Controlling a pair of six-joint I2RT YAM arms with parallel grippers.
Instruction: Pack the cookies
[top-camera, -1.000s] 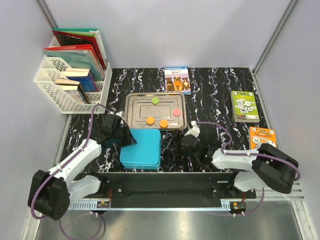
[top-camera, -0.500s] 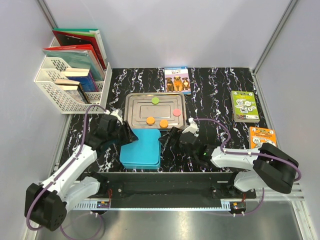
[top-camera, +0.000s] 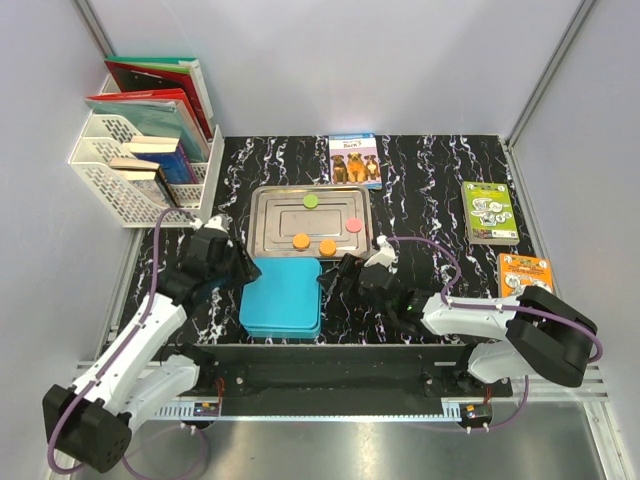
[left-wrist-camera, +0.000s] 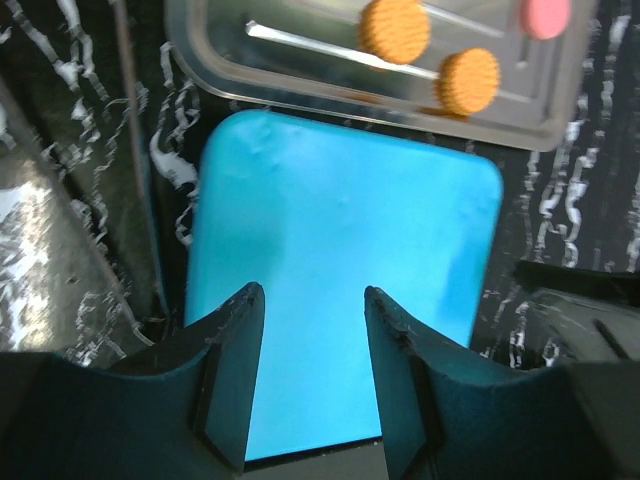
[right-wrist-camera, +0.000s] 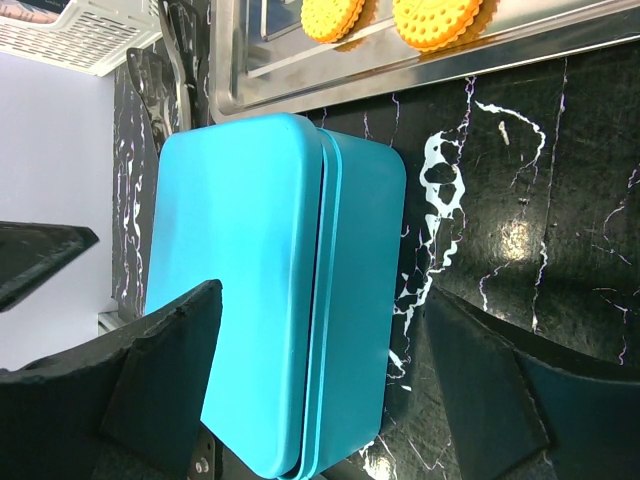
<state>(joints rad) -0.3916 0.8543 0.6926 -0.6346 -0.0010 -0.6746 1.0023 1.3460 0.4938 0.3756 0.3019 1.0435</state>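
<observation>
Seen from above, four cookies (top-camera: 300, 240), one green, one pink and two orange, lie on a steel tray (top-camera: 270, 215) at mid-table. A closed blue box (top-camera: 283, 297) sits just beside the tray's near edge. The left gripper (top-camera: 250, 268) and right gripper (top-camera: 345, 277) flank the box. The left wrist view shows its jaws partly apart above the box, gripping nothing. The right wrist view shows its jaws spread wide with the box's end between them; whether they touch it cannot be told.
</observation>
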